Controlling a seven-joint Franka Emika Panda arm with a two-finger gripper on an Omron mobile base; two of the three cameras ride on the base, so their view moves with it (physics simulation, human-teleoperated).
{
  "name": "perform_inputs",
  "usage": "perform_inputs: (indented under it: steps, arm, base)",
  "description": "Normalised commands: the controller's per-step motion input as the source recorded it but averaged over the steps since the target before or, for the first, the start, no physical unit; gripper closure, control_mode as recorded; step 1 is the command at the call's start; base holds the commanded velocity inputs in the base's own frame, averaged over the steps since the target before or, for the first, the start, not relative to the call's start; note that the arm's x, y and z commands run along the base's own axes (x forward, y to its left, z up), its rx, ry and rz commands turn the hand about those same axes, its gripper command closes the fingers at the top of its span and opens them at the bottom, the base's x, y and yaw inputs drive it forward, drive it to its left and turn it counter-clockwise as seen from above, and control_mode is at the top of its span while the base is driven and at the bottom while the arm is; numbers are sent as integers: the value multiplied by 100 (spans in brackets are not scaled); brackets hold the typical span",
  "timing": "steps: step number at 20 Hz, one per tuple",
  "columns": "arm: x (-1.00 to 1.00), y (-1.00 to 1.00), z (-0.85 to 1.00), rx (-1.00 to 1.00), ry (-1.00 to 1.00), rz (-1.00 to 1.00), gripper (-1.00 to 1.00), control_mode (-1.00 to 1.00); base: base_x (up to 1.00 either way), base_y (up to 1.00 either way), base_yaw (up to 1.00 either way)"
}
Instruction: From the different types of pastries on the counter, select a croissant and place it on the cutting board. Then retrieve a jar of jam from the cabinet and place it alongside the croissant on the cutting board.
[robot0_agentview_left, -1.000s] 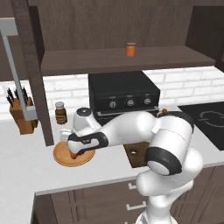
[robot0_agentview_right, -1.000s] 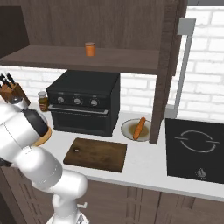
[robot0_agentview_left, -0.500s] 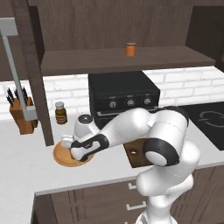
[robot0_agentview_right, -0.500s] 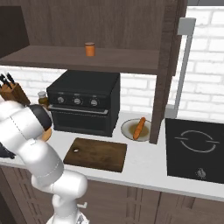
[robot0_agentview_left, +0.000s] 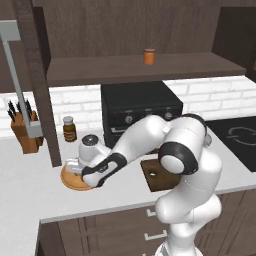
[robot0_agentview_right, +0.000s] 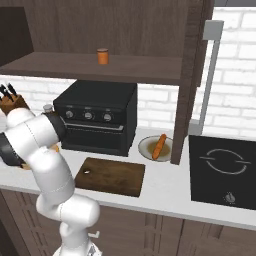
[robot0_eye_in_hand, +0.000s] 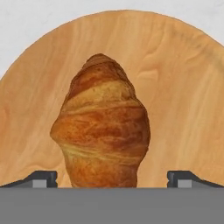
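Observation:
In the hand view the croissant (robot0_eye_in_hand: 101, 131), plump and golden-brown, lies on a round light wooden plate (robot0_eye_in_hand: 183, 87). My gripper (robot0_eye_in_hand: 114, 179) is open just above it, one fingertip on each side, neither touching. From the left base view the gripper (robot0_agentview_left: 76, 171) hangs low over that plate (robot0_agentview_left: 70, 182) on the counter (robot0_agentview_left: 30, 200). The dark cutting board (robot0_agentview_right: 112, 176) lies in front of the oven, its hole at the left edge. The orange jar of jam (robot0_agentview_left: 149, 56) stands on the cabinet shelf (robot0_agentview_left: 125, 70). A long thin loaf (robot0_agentview_right: 159, 146) rests on a second plate.
The black oven (robot0_agentview_right: 97, 117) stands behind the board. A dark jar with a yellow label (robot0_agentview_left: 69, 129) and a knife block (robot0_agentview_left: 25, 132) stand at the back left. A dark wooden post (robot0_agentview_left: 47, 100) rises beside the plate. A black cooktop (robot0_agentview_right: 222, 170) is at the right.
The arm has folded further down and the hand has sunk closer over the plate. The jaws have stayed open.

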Motion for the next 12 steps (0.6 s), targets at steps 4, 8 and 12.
perform_inputs:
  steps: [4, 8, 12]
  arm:
    - [9, 16, -5, -5, 8, 0, -100, -100]
    - [0, 0, -29, 0, 2, 0, -100, -100]
    - [0, 0, -20, 0, 0, 0, 100, -100]
  base:
    - [0, 0, 0]
    - [0, 0, 0]
    - [0, 0, 0]
